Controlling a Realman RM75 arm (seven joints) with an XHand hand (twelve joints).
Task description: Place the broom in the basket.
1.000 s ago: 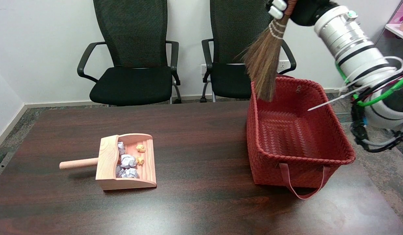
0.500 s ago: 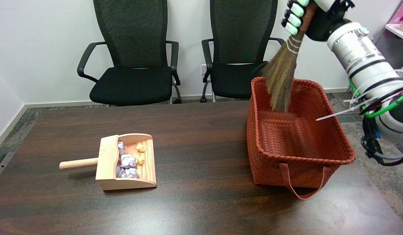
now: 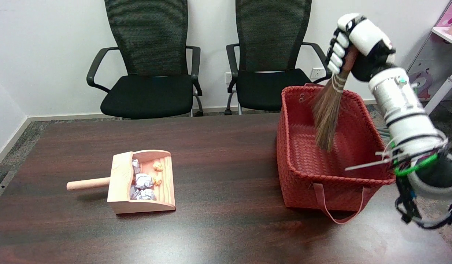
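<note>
Broom over the basket, drop not yet made

Our right hand (image 3: pixel 358 44) has its fingers (image 3: pixel 336 55) wrapped tight on the broom (image 3: pixel 326 113) handle. Below the fingers the bristles hang nearly upright inside the red basket (image 3: pixel 284 146), their tips low between its walls; we cannot tell whether they touch the floor. We judge the risk to be in the release: let go this upright, the broom may tip over the rim onto the table (image 3: pixel 226 220), or the falling handle may drag the light basket along.
</note>
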